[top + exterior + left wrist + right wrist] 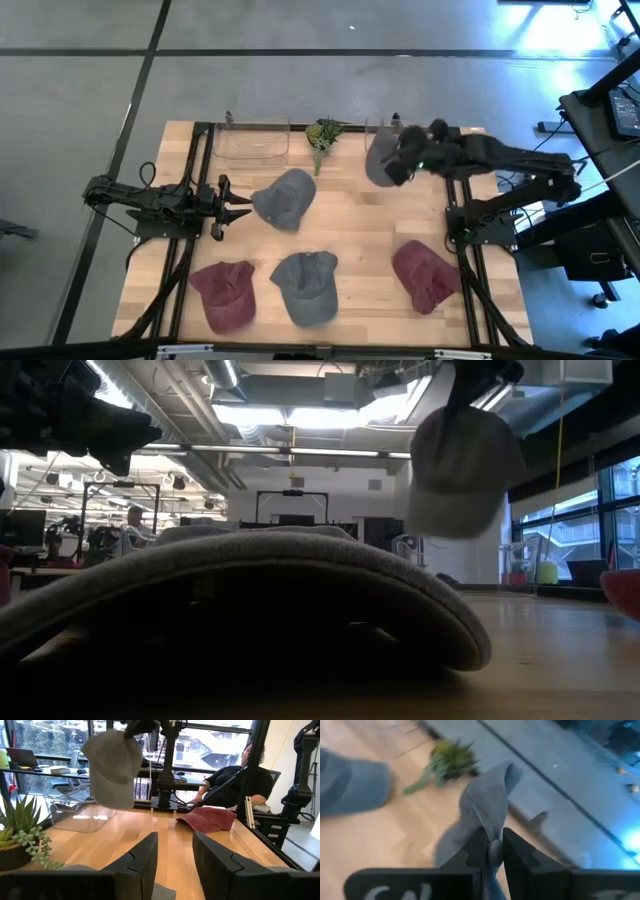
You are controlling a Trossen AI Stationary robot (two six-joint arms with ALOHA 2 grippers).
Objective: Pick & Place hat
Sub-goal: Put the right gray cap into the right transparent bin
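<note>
A grey hat (378, 160) hangs in the air over the table's far right part, held by my right gripper (402, 162). It also shows in the low view (460, 470) and the left wrist view (112, 765). My left gripper (237, 205) is open and level at the table's left, just left of a second grey hat (285, 198) that lies on the wood. A third grey hat (305, 287) and two maroon hats (225, 293) (425, 276) lie along the near side. My right gripper (492, 851) pinches a raised fold of the grey hat's cloth (494, 832) between its two fingers. The hat is lifted clear of the table and hangs slack below the fingers (478, 382).
Clear containers (250, 146) and a small green plant (325, 135) stand at the far edge. In the left wrist view a maroon hat (207, 818) lies ahead, and a person (240, 775) sits beyond the table. Bare wood (350, 215) lies at the table's middle.
</note>
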